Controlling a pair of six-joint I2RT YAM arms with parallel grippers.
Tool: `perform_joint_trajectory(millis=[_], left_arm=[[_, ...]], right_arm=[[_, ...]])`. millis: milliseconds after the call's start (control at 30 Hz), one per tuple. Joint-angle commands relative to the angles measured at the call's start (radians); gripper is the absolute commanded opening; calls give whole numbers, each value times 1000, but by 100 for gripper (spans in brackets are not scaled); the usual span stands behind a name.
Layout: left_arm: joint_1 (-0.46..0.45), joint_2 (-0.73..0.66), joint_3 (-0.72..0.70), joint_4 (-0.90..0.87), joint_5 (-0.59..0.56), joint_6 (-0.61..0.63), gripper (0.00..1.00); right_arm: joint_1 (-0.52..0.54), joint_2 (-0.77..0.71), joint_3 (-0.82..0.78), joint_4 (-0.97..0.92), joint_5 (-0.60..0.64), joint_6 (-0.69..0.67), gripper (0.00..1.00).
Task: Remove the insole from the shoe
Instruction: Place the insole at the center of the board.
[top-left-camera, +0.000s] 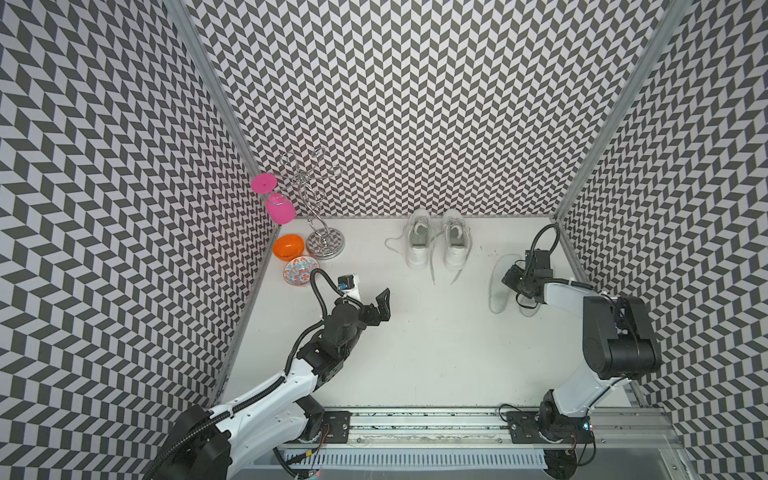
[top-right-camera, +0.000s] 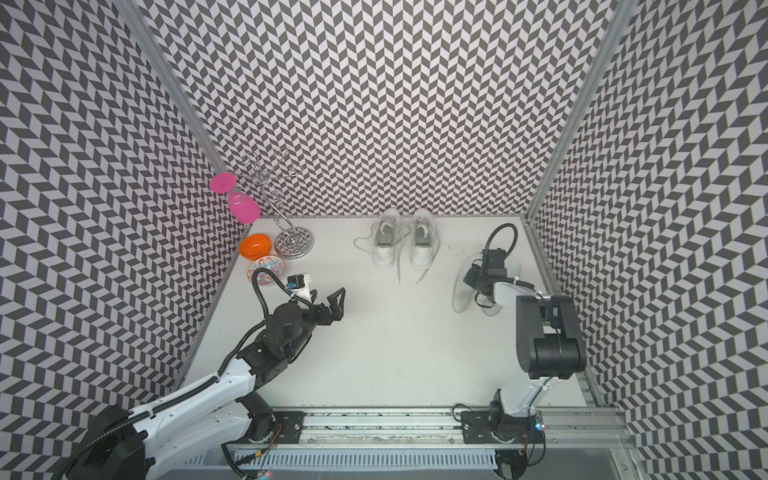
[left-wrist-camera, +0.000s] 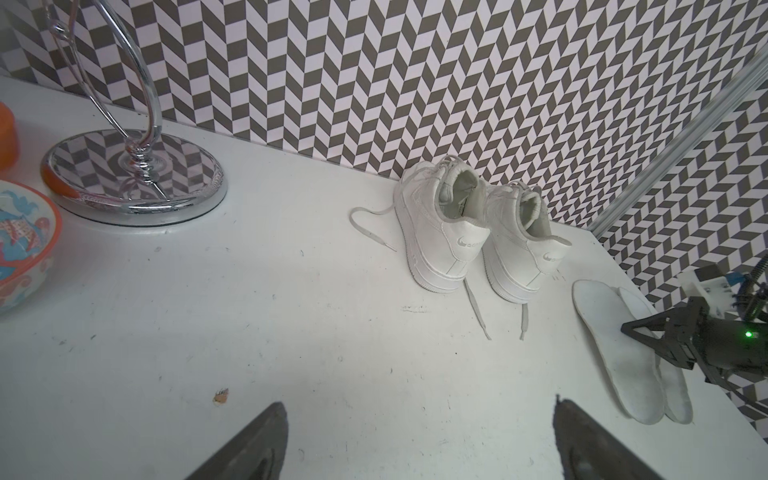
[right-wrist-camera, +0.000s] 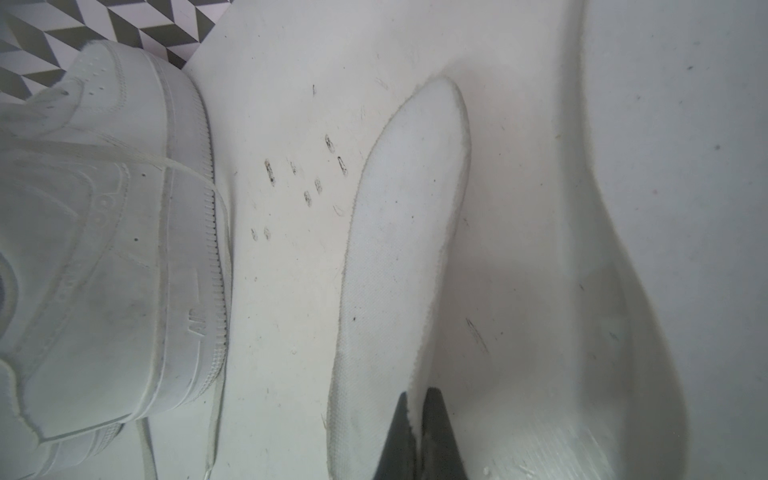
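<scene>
R tool (right-wrist-camera: 417, 401) pinching insole (right-wrist-camera: 399, 249) edge, already out beside shoe (right-wrist-camera: 104, 249) on worktop (right-wrist-camera: 282, 299); L tool (left-wrist-camera: 417, 403) spread, idle. Next, prob: release, pull back.

The insole (right-wrist-camera: 399, 257) has a fine woven cloth face, matt; the shoes (left-wrist-camera: 436, 249) look like smooth white leather, soles ribbed; the table (top-left-camera: 415, 353) is matt white and scuffed; the stand (top-left-camera: 325, 245) is mirror-bright chrome metal; the orange bowl (top-left-camera: 287, 246) is glossy.

Left claw (top-left-camera: 385, 305) – spread wide, reaching forward; right claw (right-wrist-camera: 417, 401) – pinched shut, seemingly angled steeply downward.
</scene>
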Motion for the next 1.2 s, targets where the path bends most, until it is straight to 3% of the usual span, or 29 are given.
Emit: perform_joint_trajectory(millis=[0,167,233,367,833,933,1033,1167], left_arm=[[8,-10,-7,34,-37,11,100],[14,-6,-11,36,-43,8,100],[14,-6,-16,38,-51,5,100],[17,-6,-19,42,-48,3,100],[19,66,23,0,-77,-21,100],[16,83,66,-38,-141,-25,100],[-1,117,100,-64,-260,-87,100],[-2,167,172,-91,-397,-91,100]], right_arm=[[-7,31,20,-10,41,-1,0],[-10,34,28,-40,80,4,11],[-11,16,23,-39,84,2,27],[-10,-13,26,-44,80,-10,44],[-9,-221,29,-116,64,-38,80],[-8,-295,27,-108,34,-49,85],[-9,-378,15,-75,3,-43,100],[-8,-494,-50,22,70,-58,100]])
